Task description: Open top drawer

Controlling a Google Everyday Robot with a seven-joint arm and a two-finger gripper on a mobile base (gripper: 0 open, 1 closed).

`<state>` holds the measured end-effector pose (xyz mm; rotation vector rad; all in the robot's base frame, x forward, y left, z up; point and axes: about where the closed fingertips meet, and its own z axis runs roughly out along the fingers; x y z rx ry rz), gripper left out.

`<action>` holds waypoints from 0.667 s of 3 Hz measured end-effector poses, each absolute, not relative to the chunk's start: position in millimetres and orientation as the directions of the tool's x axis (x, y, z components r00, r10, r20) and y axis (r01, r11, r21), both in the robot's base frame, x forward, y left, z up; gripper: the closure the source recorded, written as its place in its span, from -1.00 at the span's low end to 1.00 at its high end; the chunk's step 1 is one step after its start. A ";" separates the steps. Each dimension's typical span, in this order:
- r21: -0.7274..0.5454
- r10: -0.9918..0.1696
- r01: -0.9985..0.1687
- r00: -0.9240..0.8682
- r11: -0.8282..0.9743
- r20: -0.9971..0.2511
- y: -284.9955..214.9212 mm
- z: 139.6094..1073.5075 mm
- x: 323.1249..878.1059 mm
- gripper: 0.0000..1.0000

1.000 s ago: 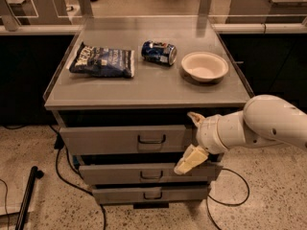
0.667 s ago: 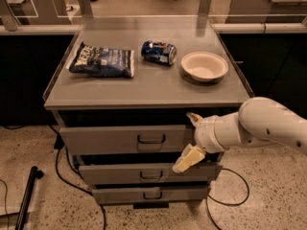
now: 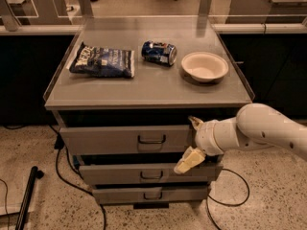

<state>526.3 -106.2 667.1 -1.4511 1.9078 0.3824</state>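
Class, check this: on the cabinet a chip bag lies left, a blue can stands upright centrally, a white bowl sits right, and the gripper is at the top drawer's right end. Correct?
No: the camera view shows the blue can lying on its side. The chip bag, white bowl and gripper at the right end of the top drawer are right.

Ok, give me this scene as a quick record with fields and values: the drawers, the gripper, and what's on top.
top drawer: uppermost of three grey fronts
handle: dark loop at the front's centre, nothing gripping it
gripper: open, at the right end of the top drawer's front, right of the handle
middle drawer: untouched
bottom drawer: untouched
cabinet top: holds three things
chip bag: left, lying flat
blue can: middle, on its side
white bowl: right, upright
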 end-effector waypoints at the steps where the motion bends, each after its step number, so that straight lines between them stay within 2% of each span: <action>1: -0.156 -0.718 -0.927 -0.150 0.341 -0.680 -111.5 654.8 529.9 -1.00; 2: -0.155 -0.718 -0.927 -0.150 0.341 -0.680 -111.6 654.3 529.9 -0.88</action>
